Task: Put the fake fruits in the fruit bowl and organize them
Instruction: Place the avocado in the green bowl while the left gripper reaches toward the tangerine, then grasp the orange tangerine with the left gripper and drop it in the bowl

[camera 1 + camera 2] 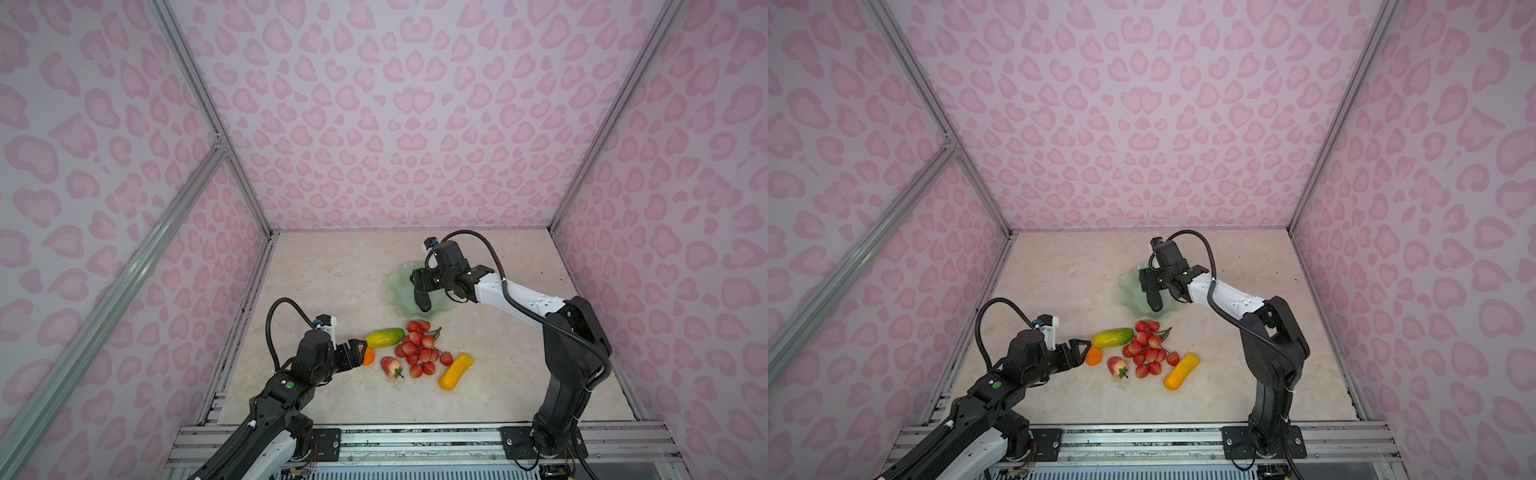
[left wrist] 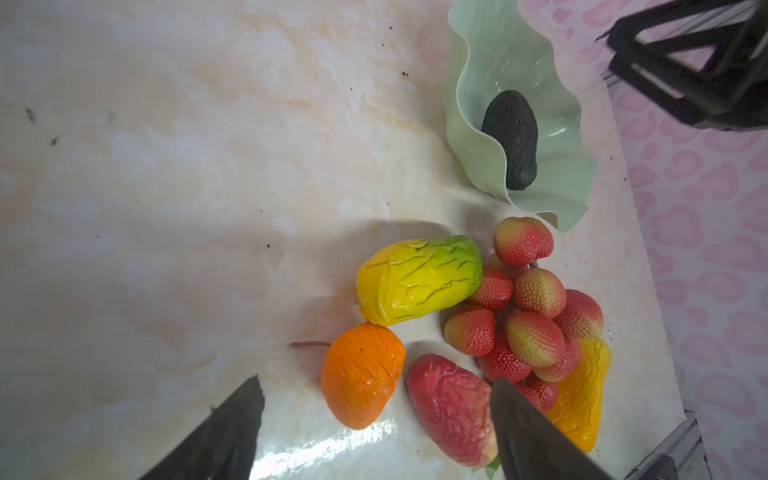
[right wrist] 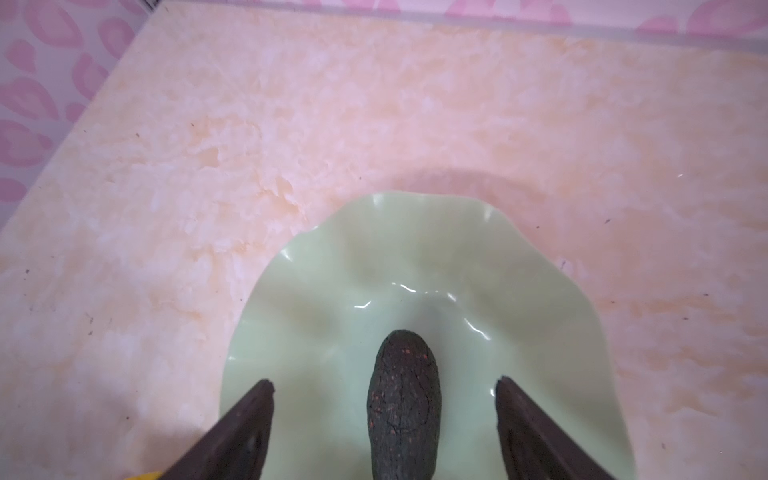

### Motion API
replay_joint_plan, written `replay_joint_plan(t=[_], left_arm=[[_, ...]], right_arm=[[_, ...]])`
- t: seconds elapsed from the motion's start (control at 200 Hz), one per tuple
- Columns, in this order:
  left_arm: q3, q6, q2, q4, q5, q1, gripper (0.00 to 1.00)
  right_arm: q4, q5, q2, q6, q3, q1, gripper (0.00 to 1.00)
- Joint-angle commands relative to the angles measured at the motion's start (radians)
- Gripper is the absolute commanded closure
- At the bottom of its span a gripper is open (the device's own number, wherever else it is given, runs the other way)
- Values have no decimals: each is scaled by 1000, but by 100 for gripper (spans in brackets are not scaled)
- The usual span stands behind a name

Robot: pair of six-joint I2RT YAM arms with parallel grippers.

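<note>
**One fruit in the bowl, five on the table**

The fruit bowl (image 3: 316, 316), a glossy pale mint dish with a wavy scalloped rim, sits toward the far middle of the marble-patterned tabletop (image 1: 332, 282). A dark brown-black oval (image 3: 403, 407) with a rough, cracked skin and small red flecks lies inside it, lengthwise.

The right gripper (image 3: 384, 382) hangs over the bowl. Its jaws stand wide apart on either side of the oval, clear of it.

The remaining fruits are grouped on the table nearer the front, outside the bowl:
- a ribbed yellow-green oblong (image 2: 419, 282)
- a dimpled small orange (image 2: 361, 376)
- a pink-red strawberry (image 2: 449, 407)
- a pebbled red berry cluster (image 1: 419, 349) on dark stems
- a bumpy yellow-orange oblong (image 1: 456, 371)

The left gripper (image 2: 376, 383) is low beside the orange with its jaws apart, holding nothing.
</note>
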Motion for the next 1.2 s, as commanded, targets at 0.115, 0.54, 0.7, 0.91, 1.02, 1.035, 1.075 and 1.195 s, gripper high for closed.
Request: replay_joint_plan(t=[0.115,0.54,0.7,0.91,1.02,1.035,1.075,1.195], left_arm=[[19,3,111,55,-94,-90,15],[56,7,377,149,-225,-207,41],[89,18,340,70,-239,-223,53],[168,93,149,-47,-225,-234,55],[287,154,175,-87,-249,-234,55],[303,161,189,-97,-254,-234,55],[336,176,230,-131,-257,-234,55],[297,131,291,-143,-226,-235,43]], right_arm=[[152,10,-179,97,-147,-53,10],[196,-36,-254,143,-267,-129,11],[192,-46,-259,160,-291,-143,11],[161,-65,-268,143,-306,-182,13],[111,-64,-319,118,-321,-203,13],[104,-64,-327,111,-325,-206,13],[85,-58,-348,91,-337,-210,13],[43,-41,-414,67,-386,-229,13]])
